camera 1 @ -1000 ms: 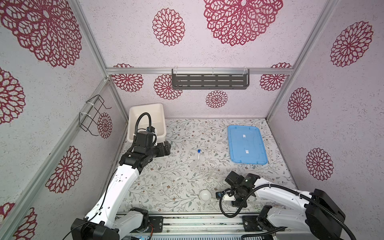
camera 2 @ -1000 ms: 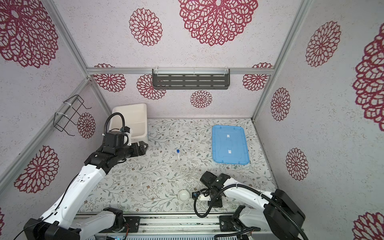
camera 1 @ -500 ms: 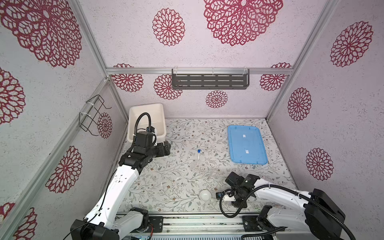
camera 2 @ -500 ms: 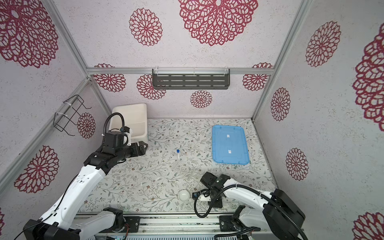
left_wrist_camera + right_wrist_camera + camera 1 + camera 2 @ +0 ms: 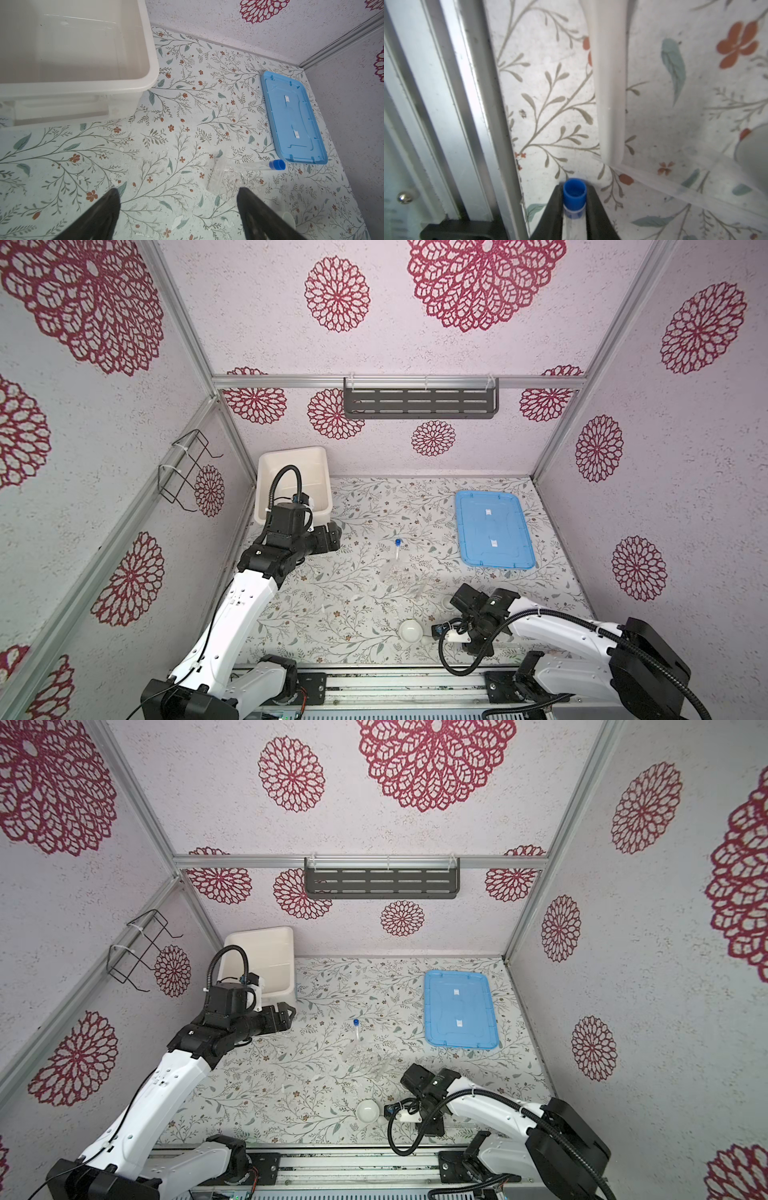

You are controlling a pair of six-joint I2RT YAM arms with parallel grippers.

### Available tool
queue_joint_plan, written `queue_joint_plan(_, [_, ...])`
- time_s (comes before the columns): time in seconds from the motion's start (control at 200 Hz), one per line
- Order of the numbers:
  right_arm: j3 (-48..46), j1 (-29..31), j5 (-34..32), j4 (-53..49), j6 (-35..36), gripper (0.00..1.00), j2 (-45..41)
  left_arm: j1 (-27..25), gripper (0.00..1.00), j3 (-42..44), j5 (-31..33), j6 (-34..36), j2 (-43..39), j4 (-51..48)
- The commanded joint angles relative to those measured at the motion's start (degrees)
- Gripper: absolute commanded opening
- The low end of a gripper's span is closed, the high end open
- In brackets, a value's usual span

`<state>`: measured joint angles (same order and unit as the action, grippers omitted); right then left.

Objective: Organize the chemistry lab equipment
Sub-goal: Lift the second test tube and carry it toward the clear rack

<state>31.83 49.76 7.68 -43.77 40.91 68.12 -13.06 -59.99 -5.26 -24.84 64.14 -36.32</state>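
Observation:
My right gripper is shut on a thin clear tube with a blue cap, low at the table's front edge. A white pestle-like stick lies just ahead of it, and a small white bowl sits beside it. A second bowl peeks from behind the right wrist. Another blue-capped tube leans on the clear rack mid-table, also in the left wrist view. My left gripper hovers open and empty by the tub.
The big white tub stands at the back left. A flat blue lid lies at the back right. The aluminium front rail runs close beside my right gripper. A dark shelf hangs on the back wall.
My right gripper's jaws have closed onto the blue-capped tube at the front edge. The left arm has stayed where it was.

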Motion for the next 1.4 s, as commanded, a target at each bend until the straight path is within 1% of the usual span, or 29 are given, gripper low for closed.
queue_joint_plan(0.0, [2.7, 1.8, 3.0, -2.0, -0.2, 0.22, -1.5, 0.5, 0.91, -0.7, 0.6, 0.9, -0.6, -0.4])
queue_joint_plan(0.085, [3.9, 4.0, 4.2, -1.4, -0.9, 0.22, -1.8, 0.5, 0.92, -1.2, 0.5, 1.0, -0.4, -0.8])
queue_joint_plan(0.205, [5.9, 5.6, 6.2, 0.6, -3.2, 0.22, -2.1, 0.5, 0.92, -2.0, 1.0, 1.5, -0.3, -2.0])
queue_joint_plan(0.325, [9.1, 6.2, 10.4, 2.1, -6.4, 0.22, -1.4, 0.5, 0.92, -2.5, 1.4, 1.7, -0.4, -2.5])
queue_joint_plan(0.45, [12.6, 6.9, 12.3, 4.0, -9.1, 0.22, -0.8, 0.6, 0.92, -2.9, 1.3, 1.5, -0.4, -2.7])
queue_joint_plan(0.595, [15.5, 6.9, 14.9, 9.4, -13.0, 0.21, -1.5, 0.6, 0.92, -3.4, 1.1, 1.5, -0.4, -2.9])
queue_joint_plan(0.731, [18.1, 6.9, 17.7, 14.0, -16.3, 0.21, 0.0, 0.6, 0.92, -3.8, 0.5, 1.7, 0.1, -3.0])
queue_joint_plan(0.891, [19.3, 6.9, 18.3, 24.9, -22.1, 0.19, 0.1, 0.6, 0.92, -4.8, 0.1, 1.9, 0.7, -3.7])
queue_joint_plan(1.101, [18.0, 5.5, 12.6, 40.8, -28.3, 0.19, 1.0, 0.6, 0.92, -6.0, 0.0, 2.1, 1.1, -4.7])
queue_joint_plan(1.186, [15.7, 3.7, 13.0, 49.4, -32.2, 0.19, 1.1, 0.7, 0.92, -7.1, 0.1, 3.0, 1.7, -6.0])
queue_joint_plan(1.301, [11.7, 0.6, 15.2, 64.6, -37.9, 0.19, 1.6, 0.8, 0.91, -8.7, 1.0, 4.0, 2.3, -8.2])
queue_joint_plan(1.396, [10.1, -1.4, 14.4, 73.4, -39.3, 0.19, 3.3, 0.8, 0.92, -9.2, 1.0, 3.6, 2.6, -8.3])
